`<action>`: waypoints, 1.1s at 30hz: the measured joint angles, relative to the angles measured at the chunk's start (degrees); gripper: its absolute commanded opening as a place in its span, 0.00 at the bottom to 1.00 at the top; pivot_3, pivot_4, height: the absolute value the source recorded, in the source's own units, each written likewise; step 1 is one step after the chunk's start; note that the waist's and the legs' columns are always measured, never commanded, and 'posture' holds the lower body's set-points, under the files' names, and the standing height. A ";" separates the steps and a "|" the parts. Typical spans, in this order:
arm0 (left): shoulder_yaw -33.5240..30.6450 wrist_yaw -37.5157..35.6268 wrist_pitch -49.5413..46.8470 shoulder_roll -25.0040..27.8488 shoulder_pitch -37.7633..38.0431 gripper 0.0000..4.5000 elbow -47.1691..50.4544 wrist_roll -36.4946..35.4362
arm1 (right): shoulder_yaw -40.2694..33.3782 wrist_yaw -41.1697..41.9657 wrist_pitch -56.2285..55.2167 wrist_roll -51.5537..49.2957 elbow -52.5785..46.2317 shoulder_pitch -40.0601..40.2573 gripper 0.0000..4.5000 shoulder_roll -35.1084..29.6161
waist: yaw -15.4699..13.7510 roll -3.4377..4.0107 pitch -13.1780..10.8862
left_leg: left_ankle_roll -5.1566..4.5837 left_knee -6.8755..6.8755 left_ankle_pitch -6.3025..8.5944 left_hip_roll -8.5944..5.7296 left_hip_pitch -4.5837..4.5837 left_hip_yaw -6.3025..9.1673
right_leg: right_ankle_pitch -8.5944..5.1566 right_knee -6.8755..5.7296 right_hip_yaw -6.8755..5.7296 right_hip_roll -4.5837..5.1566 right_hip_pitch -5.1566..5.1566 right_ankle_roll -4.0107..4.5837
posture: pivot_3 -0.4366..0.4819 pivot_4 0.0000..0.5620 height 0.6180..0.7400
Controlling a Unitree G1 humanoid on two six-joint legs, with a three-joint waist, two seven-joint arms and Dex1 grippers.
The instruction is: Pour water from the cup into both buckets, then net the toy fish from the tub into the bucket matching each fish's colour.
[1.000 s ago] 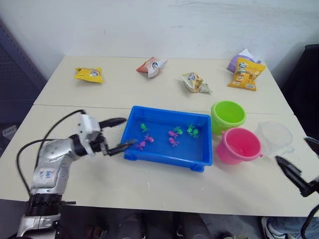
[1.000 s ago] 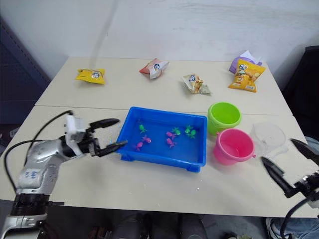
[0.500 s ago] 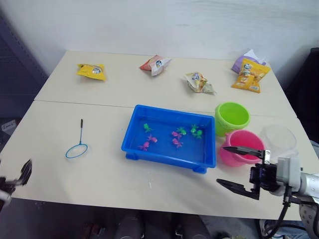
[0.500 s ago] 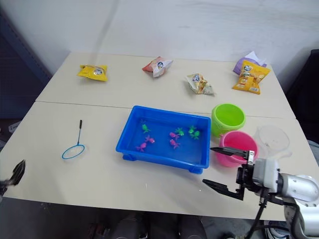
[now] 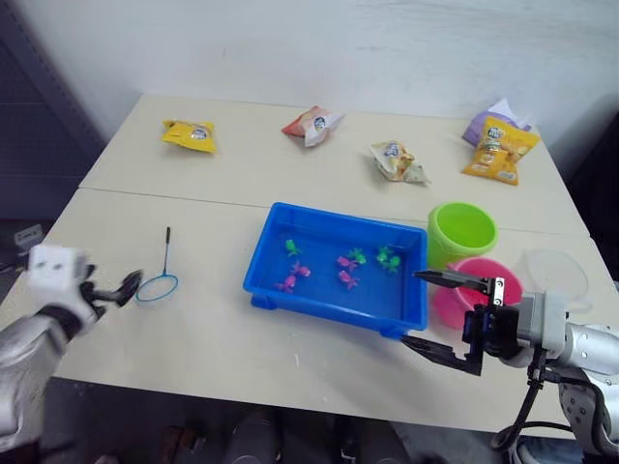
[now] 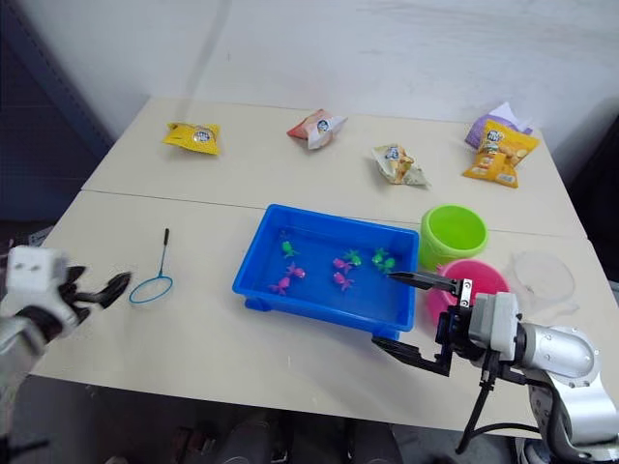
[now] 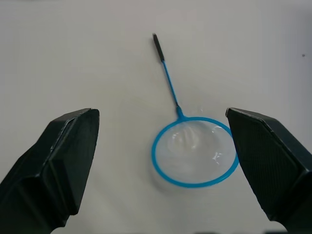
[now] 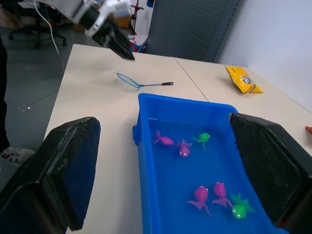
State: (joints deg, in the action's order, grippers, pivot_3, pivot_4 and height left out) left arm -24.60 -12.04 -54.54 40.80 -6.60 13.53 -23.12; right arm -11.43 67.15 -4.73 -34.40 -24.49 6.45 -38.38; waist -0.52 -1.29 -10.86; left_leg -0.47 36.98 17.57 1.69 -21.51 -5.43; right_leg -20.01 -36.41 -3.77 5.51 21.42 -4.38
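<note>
- Table [image 5: 222, 193]: matte beige top, two slabs w/ a seam running across between them.
- Tub [image 5: 334, 307]: shallow rectangular bright-blue plastic w/ rim, near mid-table; glossy wet-looking floor.
- Toy fish [image 5: 343, 275]: tiny moulded plastic, magenta-pink and green mixed, all lying inside the tub; approx 4 pink, 3–4 green, exact count hard to tell.
- Green bucket [image 5: 461, 232]: round lime plastic pail, upright, just beside the tub's far right corner.
- Pink bucket [image 5: 508, 281]: round pail of like size, upright, touching or nearly touching the green one, on its near side; partly hidden by the right claw.
- Cup [image 5: 554, 275]: clear colourless plastic, round mouth, upright, just right of the pink bucket.
- Net [image 5: 158, 284]: round light-blue hoop w/ fine pale mesh, thin stick w/ black tip; lies flat on the table, well left of the tub, handle pointing away from the robot.
- Left claw [image 7: 161, 161]: black blocky fingers wide apart, nothing between them; hangs just left of the net's hoop, about level with it, not touching.
- Right claw [image 5: 447, 311]: two slim black tapered fingers spread wide, empty; at the tub's near right corner, in front of the pink bucket.
- Snack bags at the table's far side, crinkly foil: yellow bag [image 5: 191, 134], red-white bag [image 5: 313, 125], pale bag [image 5: 397, 161], orange bag [image 5: 500, 150] w/ a purple bag [image 5: 490, 117] behind it.
</note>
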 measured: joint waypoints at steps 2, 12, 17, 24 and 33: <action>1.71 0.88 -2.67 0.05 -4.06 1.00 -3.19 0.77 | -0.01 -0.53 -0.05 0.57 0.07 0.13 1.00 0.03 | 0.58 0.00 0.00 | 0.00 0.02 -0.01 -0.01 0.00 -0.03 | 0.01 -0.06 0.00 0.00 -0.01 -0.03 | 0.48 0.27 0.98; 10.33 2.65 0.17 -3.35 -22.71 1.00 -31.66 8.26 | 1.64 -5.53 1.72 1.26 -1.39 -2.30 1.00 0.23 | 0.55 -0.14 -0.01 | 0.12 0.17 -0.14 0.00 0.01 -0.07 | 0.02 -0.39 -0.11 -0.05 0.10 -0.04 | 0.48 0.27 0.98; 10.99 2.52 3.06 -4.40 -26.33 0.73 -38.75 9.90 | 2.36 -6.76 2.40 1.27 -2.57 -1.92 1.00 0.32 | 0.47 -0.22 0.00 | 0.12 0.22 -0.14 0.00 0.02 -0.06 | 0.02 -0.45 -0.13 -0.04 0.07 -0.05 | 0.48 0.27 0.98; 9.45 1.16 1.74 -4.33 -23.85 0.06 -36.44 9.79 | 1.80 -6.42 2.44 1.12 -2.67 -0.57 1.00 -0.65 | 0.88 -0.21 0.00 | 0.16 0.19 -0.17 0.02 0.19 -0.19 | 0.02 -0.53 -0.05 -0.04 0.04 -0.04 | 0.48 0.27 0.98; 1.92 -12.88 9.78 -3.04 -16.71 0.01 -29.15 1.92 | -0.43 -13.41 16.98 -6.73 -8.60 -4.31 1.00 -7.27 | 0.74 -0.42 -0.10 | 0.23 0.25 -0.21 0.06 0.06 -0.09 | 0.02 -0.53 -0.08 0.00 0.16 -0.03 | 0.48 0.27 0.98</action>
State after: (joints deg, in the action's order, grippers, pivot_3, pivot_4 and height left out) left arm -22.67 -24.92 -44.76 37.76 -23.31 -15.63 -21.20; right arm -11.86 53.74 12.25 -41.13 -33.09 2.14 -45.65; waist 0.22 -1.71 -10.96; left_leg -0.24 37.22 17.36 1.76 -21.45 -5.52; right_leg -19.99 -36.94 -3.85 5.51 21.58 -4.40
